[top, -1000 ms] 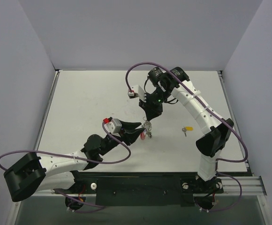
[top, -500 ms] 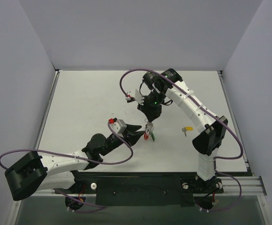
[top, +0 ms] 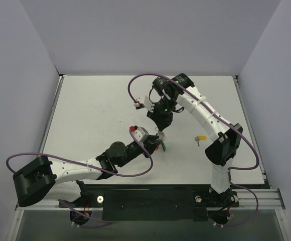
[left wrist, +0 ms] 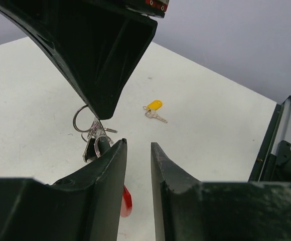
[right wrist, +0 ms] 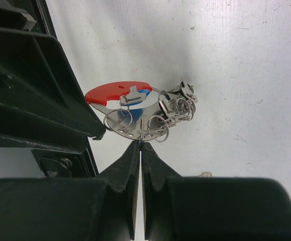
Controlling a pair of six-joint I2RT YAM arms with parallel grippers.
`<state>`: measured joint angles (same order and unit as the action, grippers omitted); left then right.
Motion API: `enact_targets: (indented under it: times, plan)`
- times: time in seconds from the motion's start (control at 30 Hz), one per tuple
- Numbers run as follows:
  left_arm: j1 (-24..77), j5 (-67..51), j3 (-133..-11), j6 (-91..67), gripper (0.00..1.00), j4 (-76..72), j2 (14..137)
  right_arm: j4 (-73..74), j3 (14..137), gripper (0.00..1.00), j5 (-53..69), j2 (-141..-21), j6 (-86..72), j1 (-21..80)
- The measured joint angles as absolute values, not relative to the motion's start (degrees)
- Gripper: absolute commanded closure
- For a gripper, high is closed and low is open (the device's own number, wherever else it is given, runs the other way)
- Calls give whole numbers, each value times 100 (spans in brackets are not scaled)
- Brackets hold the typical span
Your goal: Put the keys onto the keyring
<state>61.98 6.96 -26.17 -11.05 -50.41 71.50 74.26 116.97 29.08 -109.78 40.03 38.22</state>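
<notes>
- The keyring (right wrist: 118,93) is a flat loop: one arc red, the rest silvery with small holes along its edge.
- Several small wire rings hang from the silvery part, and a bunch of keys (right wrist: 180,103) clusters at its far side. A blue cap shows inside the loop.
- The keyring hangs off the table (top: 95,110) near its middle, between the two gripper tips.
- The right gripper (right wrist: 141,143) is clenched, its two fingertips pressed together on the silvery rim of the keyring, with the red arc on the side away from them.
- The left gripper (left wrist: 138,145) has its jaws parted by a narrow gap, and nothing sits in that gap at the tips.
- From the left wrist, the key bunch hangs just beside the outer face of one of its fingers (left wrist: 113,168), under the right gripper's tip. A bit of red shows low down beside that finger. Whether the finger touches the bunch cannot be told.
- One silvery key with a yellow tag (left wrist: 154,106) lies alone on the table, well apart from the bunch, toward the right arm's side.
</notes>
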Motion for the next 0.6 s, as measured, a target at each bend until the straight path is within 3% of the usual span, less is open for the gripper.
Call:
enact_targets:
  times: [0.1,0.33,0.6]
  plan:
    - [6305,976,-2842,-932,69,-4665,7216,7426,11695,100,2912,-10978,3981,3787]
    - [6372,1446,-3229,-725,100,-3791,7393,7428,11695,100,2912,-10978,3916,3780]
    - [6372,1824,-3520,-788,100,-3124,7481,7428,11679,100,2912,-10978,3894,3780]
